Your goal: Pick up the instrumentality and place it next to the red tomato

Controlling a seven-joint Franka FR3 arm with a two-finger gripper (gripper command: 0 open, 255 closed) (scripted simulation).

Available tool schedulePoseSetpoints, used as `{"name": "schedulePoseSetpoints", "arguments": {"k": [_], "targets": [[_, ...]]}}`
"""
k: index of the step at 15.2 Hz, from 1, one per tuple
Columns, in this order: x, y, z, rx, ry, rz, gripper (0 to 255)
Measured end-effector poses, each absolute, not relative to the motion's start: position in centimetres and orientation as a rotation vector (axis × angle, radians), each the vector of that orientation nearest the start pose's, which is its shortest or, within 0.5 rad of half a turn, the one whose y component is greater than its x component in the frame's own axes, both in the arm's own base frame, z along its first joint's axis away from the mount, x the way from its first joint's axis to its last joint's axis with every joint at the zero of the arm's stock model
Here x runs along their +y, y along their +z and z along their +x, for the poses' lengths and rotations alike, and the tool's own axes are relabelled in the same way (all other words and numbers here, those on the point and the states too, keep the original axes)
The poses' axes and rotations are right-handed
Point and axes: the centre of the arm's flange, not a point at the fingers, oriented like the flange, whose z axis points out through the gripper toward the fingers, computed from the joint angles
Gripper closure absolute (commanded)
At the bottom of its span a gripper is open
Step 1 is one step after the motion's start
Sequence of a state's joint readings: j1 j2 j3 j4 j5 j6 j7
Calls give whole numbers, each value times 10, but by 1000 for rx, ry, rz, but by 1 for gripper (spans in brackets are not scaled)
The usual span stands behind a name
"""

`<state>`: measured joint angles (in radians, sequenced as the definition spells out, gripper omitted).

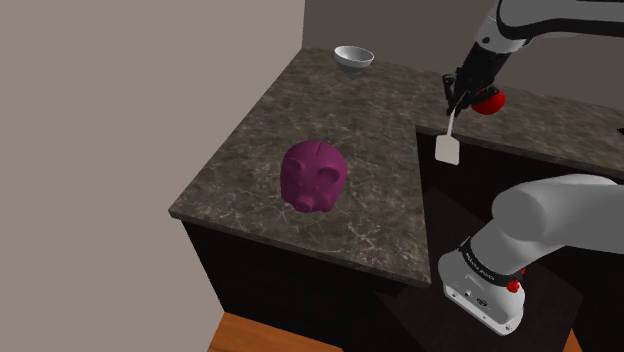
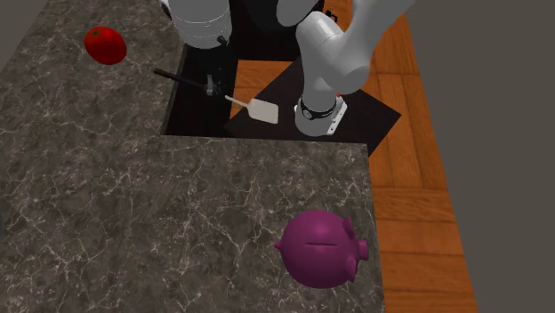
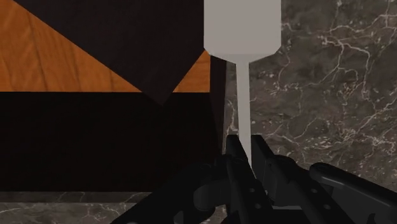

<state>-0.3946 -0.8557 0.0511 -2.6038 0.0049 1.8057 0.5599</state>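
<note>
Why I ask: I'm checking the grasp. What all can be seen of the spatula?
The spatula looks pale grey-white with a black handle, and has a flat, roughly rectangular blade with rounded corners on a thin straight shaft. The gripper clasps the spatula's middle between its fingers, and nothing else touches it. It hangs in the air with the blade lower than the handle, above the counter edge, close to the red tomato.

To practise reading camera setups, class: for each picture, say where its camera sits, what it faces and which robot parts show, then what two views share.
Shoulder view: beside the stand, looking down over the counter and piggy bank; arm and gripper show.
Second exterior view: across the counter, looking down toward the stand; arm shows.
Wrist view: on the hand, looking along the fingers clasping the spatula.
Shared: both exterior views show the tomato, piggy bank and spatula.
</note>
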Motion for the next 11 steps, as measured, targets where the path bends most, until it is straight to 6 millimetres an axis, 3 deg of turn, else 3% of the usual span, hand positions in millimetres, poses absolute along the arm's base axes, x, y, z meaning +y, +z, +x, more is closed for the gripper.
{"name": "schedulePoseSetpoints", "arguments": {"k": [11], "targets": [[-240, 512, 262, 1407, -95, -2838, 255]]}}
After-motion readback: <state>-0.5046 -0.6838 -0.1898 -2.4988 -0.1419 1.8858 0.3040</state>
